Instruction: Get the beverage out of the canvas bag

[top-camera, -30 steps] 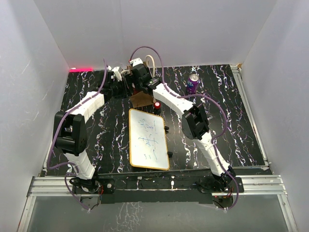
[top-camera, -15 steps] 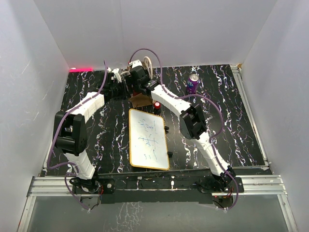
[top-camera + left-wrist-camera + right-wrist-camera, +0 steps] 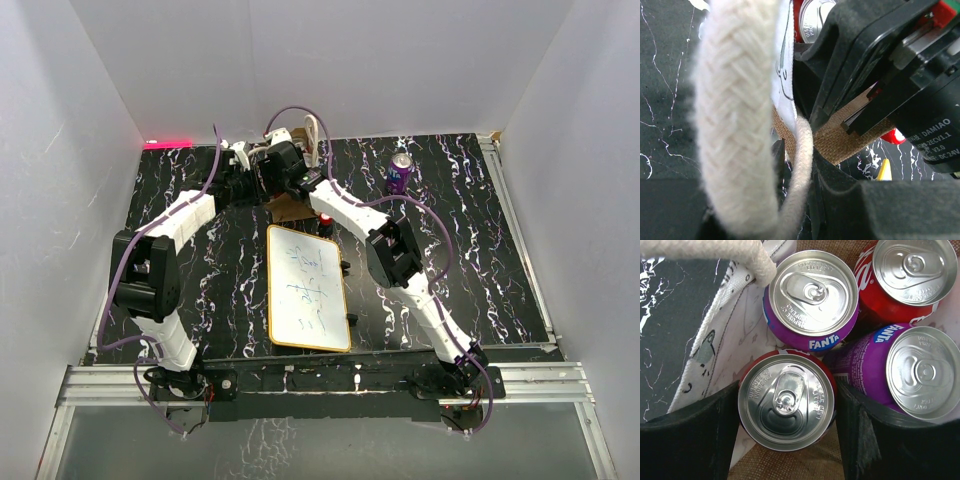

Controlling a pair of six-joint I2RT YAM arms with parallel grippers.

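Low in the frame, the right gripper (image 3: pixel 786 390) pinches a red can (image 3: pixel 786 410) inside the canvas bag (image 3: pixel 710 345). The left gripper (image 3: pixel 796 200) is at its cream handle (image 3: pixel 735 125).

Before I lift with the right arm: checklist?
1. right gripper straddles the near red can: ok.
2. fingers clamped on it: cannot tell.
3. handle off the lift path: ok.
4. room beside it: not ok, a Fanta can crowds the right-hand finger.
5. left gripper holding the bag: cannot tell.
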